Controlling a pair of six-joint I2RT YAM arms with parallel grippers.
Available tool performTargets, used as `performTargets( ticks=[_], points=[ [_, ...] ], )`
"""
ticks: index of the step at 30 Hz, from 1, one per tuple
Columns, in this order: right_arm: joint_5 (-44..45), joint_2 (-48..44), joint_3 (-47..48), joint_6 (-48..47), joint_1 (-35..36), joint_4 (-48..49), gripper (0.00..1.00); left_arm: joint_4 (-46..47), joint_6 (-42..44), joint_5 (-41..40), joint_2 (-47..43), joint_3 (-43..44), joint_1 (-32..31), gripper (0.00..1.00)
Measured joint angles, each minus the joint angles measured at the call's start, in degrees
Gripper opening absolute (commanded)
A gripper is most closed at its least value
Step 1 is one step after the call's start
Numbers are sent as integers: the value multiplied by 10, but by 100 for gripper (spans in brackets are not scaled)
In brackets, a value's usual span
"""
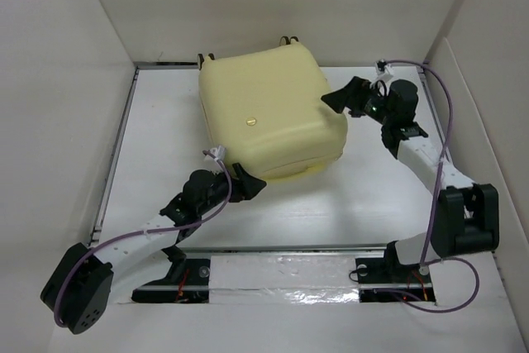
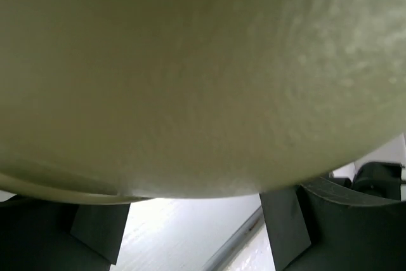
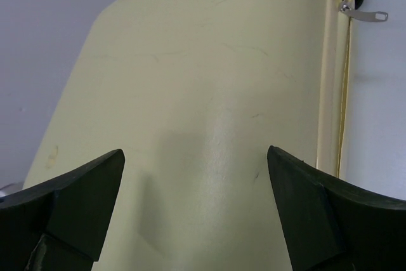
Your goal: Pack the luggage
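Note:
The luggage (image 1: 269, 109), a pale yellow hard-shell suitcase, lies flat and closed at the back middle of the white table; black wheels (image 1: 289, 40) show at its far edge. My left gripper (image 1: 248, 181) is open at the suitcase's near left corner. In the left wrist view the shell (image 2: 190, 80) fills the upper part of the frame above the fingertips (image 2: 285, 223); the gripper (image 2: 196, 220) holds nothing. My right gripper (image 1: 335, 98) is open at the suitcase's right edge. In the right wrist view it (image 3: 193, 169) hovers over the shell (image 3: 209, 80), beside a silver zipper pull (image 3: 365, 14).
White walls (image 1: 66, 121) close in the table on the left, back and right. A silver taped strip (image 1: 281, 274) runs along the near edge between the arm bases. Purple cables (image 1: 446, 121) loop along both arms.

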Motion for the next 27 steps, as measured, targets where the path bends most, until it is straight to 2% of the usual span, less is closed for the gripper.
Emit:
performTargets(
  ticks=[3, 4, 5, 8, 10, 12, 13, 14, 15, 17, 24, 27],
  points=[
    [3, -80, -61, 5, -15, -6, 97, -15, -3, -24, -16, 0, 3, 69],
    [6, -114, -88, 6, -28, -2, 91, -17, -3, -26, -20, 0, 2, 69],
    [10, -151, -118, 6, -42, 9, 59, -23, -3, -33, -31, 0, 1, 69],
    [26, -257, -232, 6, -74, 64, 0, -34, 2, -49, -54, 0, 0, 69],
    [24, -299, -315, 12, -76, 117, 0, -40, 5, -59, -63, 0, 0, 69],
    [12, -316, -398, 15, -76, 161, 6, -46, 10, -67, -65, 0, 0, 69],
    [5, -313, -438, 16, -76, 182, 13, -48, 14, -70, -64, 0, 0, 68],
    [-2, -306, -471, 17, -76, 194, 33, -49, 15, -72, -64, 1, 0, 68],
    [-6, -299, -497, 18, -76, 202, 41, -50, 17, -72, -64, 1, 0, 68],
    [-8, -281, -527, 15, -76, 218, 48, -50, 17, -72, -64, 1, 0, 68],
    [-37, -181, -513, -1, -64, 350, 51, -52, 19, -73, -64, 1, 0, 67],
    [-43, -136, -494, -4, -59, 377, 51, -54, 19, -73, -65, 1, 0, 66]
  ],
)
